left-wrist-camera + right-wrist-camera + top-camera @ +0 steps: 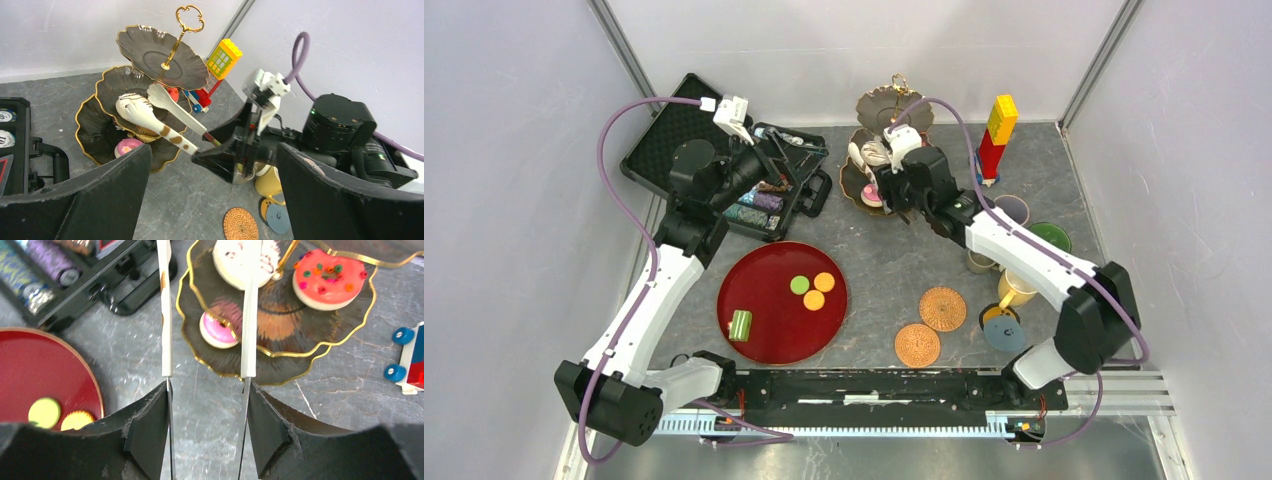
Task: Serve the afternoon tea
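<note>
Right tool (890, 186) clamps the tongs (870, 154) at the stand (879, 103); left tool (776, 172) idles.
Top: macarons (814, 299) wait on the tray (769, 285). Left wrist: left tool's jaws gape; tong tips rest over the middle tier. Right wrist: a pink donut (217, 330) lies on the bottom tier. I'd back the open tongs out slowly, clear of the gold rim.

Stand (882, 104) at the back, block tower (999, 125) right of it, tray (764, 272) nearer — coasters (942, 308) to its right.
</note>
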`<state>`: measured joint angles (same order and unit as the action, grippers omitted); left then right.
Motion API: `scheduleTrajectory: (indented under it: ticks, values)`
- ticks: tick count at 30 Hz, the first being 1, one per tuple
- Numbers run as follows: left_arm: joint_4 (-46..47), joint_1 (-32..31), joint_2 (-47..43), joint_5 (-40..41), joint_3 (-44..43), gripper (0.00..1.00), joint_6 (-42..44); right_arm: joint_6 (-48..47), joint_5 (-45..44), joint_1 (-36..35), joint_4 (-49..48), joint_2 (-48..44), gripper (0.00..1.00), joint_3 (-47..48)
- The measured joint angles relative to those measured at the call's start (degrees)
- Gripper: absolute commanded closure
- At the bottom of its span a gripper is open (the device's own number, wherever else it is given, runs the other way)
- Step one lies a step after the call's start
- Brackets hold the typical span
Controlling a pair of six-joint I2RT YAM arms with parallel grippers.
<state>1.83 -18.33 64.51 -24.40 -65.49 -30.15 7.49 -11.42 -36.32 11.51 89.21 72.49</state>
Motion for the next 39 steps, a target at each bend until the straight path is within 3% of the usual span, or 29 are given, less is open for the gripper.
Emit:
scheduleTrajectory:
  ticks: [8,15,22,30,39]
  values:
    - [0.0,0.0,0.0,0.0,0.0,0.0,0.0,-6.8,10.7,-1.3,2.9,-8.8,0.39,-6.8]
    - [0.0,0.0,0.5,0.0,0.0,0.0,0.0,-11.5,15.8,-12.0,3.5,-10.0,0.38,-9.9]
    - [0.0,0.0,0.5,0.0,0.0,0.0,0.0,-10.2,20.0,-24.8,-1.8,-1.0,0.39,-10.0]
    - [0.0,0.0,0.5,0.0,0.0,0.0,0.0,-1.2,20.2,-30.9,-8.0,7.1,0.39,-10.4]
    - [0.0,0.0,1.4,0.0,0.0,0.0,0.0,1.7,14.4,-38.2,-8.9,10.2,0.39,-10.1]
